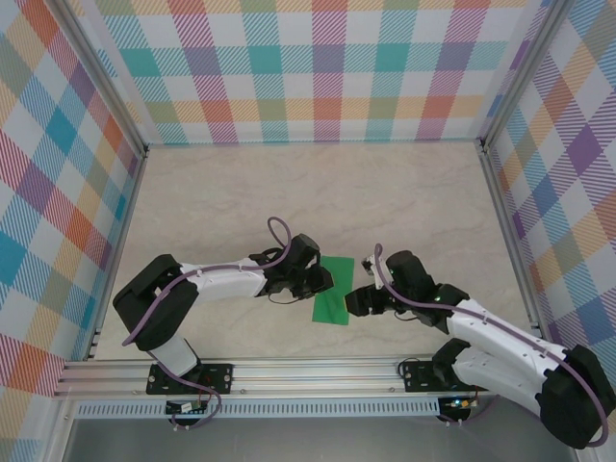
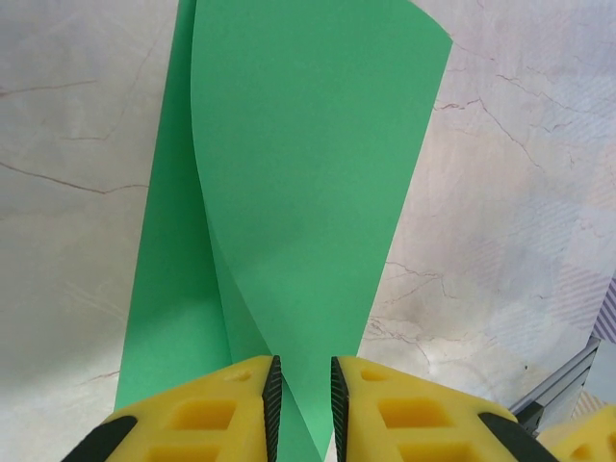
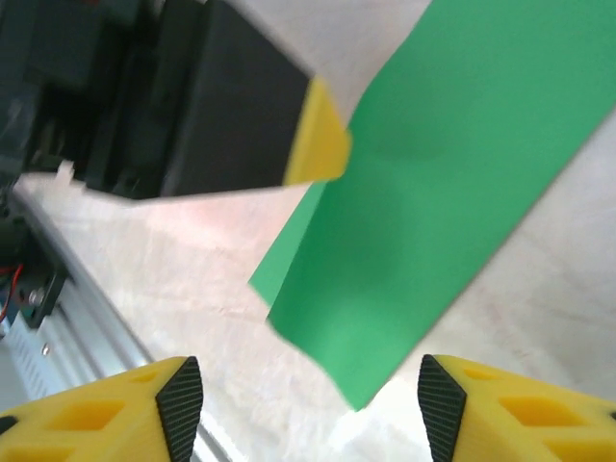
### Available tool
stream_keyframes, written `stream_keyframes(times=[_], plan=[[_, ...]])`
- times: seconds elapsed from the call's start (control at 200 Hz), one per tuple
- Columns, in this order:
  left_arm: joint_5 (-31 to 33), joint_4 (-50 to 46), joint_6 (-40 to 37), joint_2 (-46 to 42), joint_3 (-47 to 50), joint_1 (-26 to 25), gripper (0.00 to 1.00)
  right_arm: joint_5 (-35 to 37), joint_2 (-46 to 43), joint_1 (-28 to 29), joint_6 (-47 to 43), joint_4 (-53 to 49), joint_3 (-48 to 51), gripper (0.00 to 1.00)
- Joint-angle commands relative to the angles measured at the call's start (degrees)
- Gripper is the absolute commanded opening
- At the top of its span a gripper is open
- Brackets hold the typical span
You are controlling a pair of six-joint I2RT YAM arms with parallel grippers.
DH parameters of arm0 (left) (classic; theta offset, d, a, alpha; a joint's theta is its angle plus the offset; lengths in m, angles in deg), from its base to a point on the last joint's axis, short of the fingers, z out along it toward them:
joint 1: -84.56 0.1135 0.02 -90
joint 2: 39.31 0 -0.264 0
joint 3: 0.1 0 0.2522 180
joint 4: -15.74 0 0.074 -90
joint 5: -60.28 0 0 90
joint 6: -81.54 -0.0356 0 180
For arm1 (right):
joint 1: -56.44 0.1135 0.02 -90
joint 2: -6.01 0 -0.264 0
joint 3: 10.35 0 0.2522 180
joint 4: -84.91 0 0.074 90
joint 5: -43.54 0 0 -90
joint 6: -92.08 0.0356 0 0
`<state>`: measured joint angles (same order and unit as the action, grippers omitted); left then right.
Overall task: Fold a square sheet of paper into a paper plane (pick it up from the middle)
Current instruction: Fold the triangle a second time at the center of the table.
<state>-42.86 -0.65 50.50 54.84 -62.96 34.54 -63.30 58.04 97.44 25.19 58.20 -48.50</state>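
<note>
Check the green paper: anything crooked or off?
Yes. The square sheet of paper is folded over unevenly: its top flap bows up and its edge runs diagonally across the lower layer instead of lining up. The left gripper is partly open over one end; the right gripper is open, not gripping it.

Left arm (image 1: 221, 279) and right arm (image 1: 481, 332) bend inward, wrists low, grippers facing each other at close range. The left gripper (image 2: 303, 390) is over the sheet (image 2: 308, 192) with partly open jaws; the right gripper (image 3: 308, 404) holds its jaws wide apart
</note>
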Motion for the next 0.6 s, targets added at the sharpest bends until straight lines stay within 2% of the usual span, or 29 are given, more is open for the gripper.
stream_keyframes(times=[0.0,0.15,0.36,0.49,0.595], plan=[[1.0,0.2,0.6,0.8,-0.6,-1.0,0.23,-2.2,1.7,3.2,1.5,0.5,0.2,0.68],[1.0,-0.2,0.7,1.2,-1.2,-1.0,0.23,-1.1,6.6,6.9,3.8,5.2,-0.6,0.69],[0.9,0.1,1.0,1.0,-0.8,-1.0,0.23,-0.5,11.5,7.2,5.1,9.7,-2.0,0.66],[0.8,0.0,0.9,0.9,-0.9,-1.0,0.23,-0.6,15.1,7.2,5.0,10.4,-3.6,0.58],[0.8,0.1,1.0,1.0,-0.8,-1.0,0.23,-0.7,17.8,7.6,5.3,11.5,-4.3,0.46]])
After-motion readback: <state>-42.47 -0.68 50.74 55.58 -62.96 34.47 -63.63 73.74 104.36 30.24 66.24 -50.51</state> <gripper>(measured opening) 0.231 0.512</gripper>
